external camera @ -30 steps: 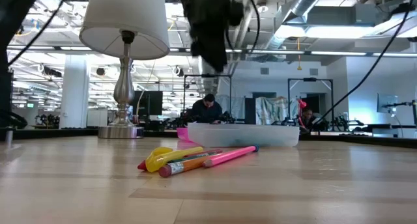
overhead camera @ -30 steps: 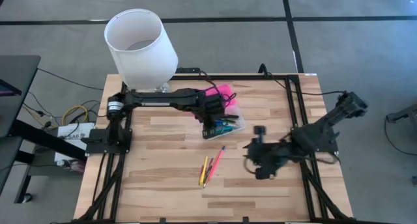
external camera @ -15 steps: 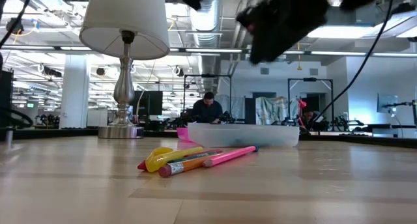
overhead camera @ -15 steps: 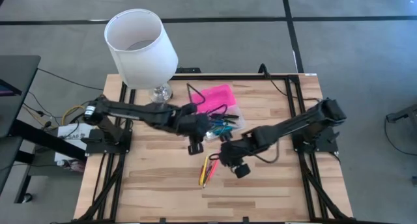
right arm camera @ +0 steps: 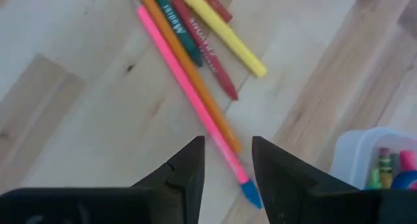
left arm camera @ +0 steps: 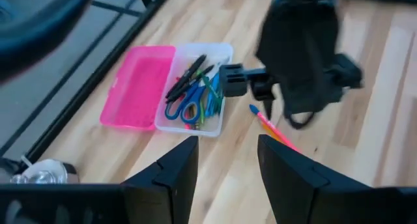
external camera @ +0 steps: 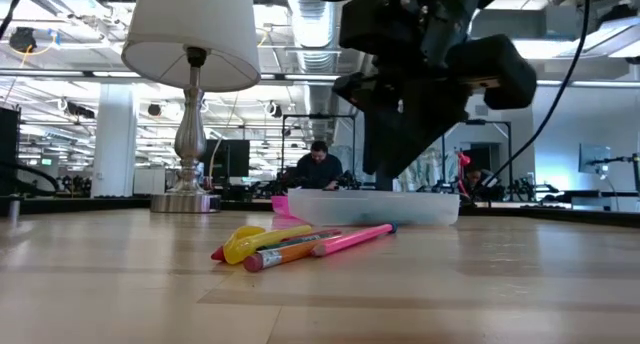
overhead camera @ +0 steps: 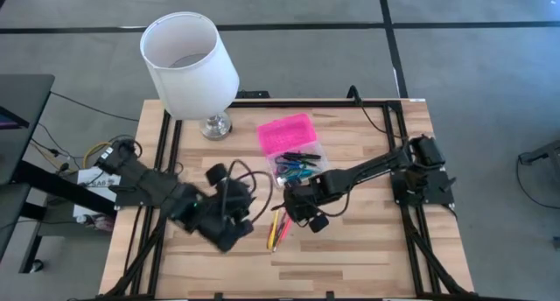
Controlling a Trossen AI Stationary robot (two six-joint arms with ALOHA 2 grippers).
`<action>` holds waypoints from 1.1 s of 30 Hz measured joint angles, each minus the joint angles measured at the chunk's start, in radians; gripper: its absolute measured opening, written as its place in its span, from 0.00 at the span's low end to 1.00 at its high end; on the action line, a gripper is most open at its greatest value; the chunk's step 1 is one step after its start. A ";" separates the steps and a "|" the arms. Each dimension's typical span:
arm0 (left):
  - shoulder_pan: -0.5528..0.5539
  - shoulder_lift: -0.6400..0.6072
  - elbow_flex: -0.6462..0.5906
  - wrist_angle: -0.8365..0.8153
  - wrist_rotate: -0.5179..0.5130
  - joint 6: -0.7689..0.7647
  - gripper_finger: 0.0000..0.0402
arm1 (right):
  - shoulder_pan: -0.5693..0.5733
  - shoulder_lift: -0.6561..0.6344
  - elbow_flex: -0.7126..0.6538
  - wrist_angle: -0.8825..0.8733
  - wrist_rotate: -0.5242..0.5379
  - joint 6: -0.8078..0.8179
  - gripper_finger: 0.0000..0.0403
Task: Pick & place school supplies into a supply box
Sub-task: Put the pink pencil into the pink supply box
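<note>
Left claw (overhead camera: 229, 234) open and empty over the bench's (overhead camera: 367, 257) front left part, loose pencils (overhead camera: 278, 227) near the middle, right claw (overhead camera: 297, 215) open just above them, open pink supply box (overhead camera: 289, 135) toward the back edge.

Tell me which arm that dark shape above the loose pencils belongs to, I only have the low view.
Observer: That is the right arm. Its claw hovers open above the pink pencil and touches nothing.
Operator: What is already inside the box?
Observer: Blue-handled scissors and a few pens lie in the clear box. Its pink lid lies open flat beside it.
Operator: And the left arm?
Observer: Its claw is open and empty. It is over the table's front left part, apart from the pencils.
</note>
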 joint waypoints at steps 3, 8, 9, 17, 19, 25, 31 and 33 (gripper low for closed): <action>-0.068 0.000 0.000 -0.022 -0.087 -0.107 0.38 | -0.022 0.000 0.000 0.003 -0.023 -0.024 0.30; -0.159 0.000 0.000 -0.070 -0.202 -0.244 0.38 | -0.057 0.010 0.001 0.008 -0.077 -0.066 0.30; -0.174 0.000 0.000 -0.079 -0.216 -0.263 0.38 | -0.061 0.023 0.002 0.016 -0.081 -0.079 0.30; -0.240 0.001 0.000 -0.084 -0.277 -0.318 0.38 | -0.048 0.117 0.000 0.010 -0.093 -0.137 0.30; -0.245 0.002 0.000 -0.085 -0.284 -0.323 0.38 | -0.052 0.123 0.000 0.008 -0.093 -0.130 0.30; -0.248 0.002 0.000 -0.095 -0.289 -0.331 0.38 | -0.071 0.129 0.001 -0.004 -0.093 -0.110 0.28; -0.248 0.002 0.000 -0.102 -0.290 -0.331 0.38 | -0.079 0.128 0.004 -0.076 -0.093 -0.110 0.22; -0.248 0.002 0.000 -0.102 -0.290 -0.331 0.38 | -0.079 0.127 0.005 -0.106 -0.092 -0.110 0.19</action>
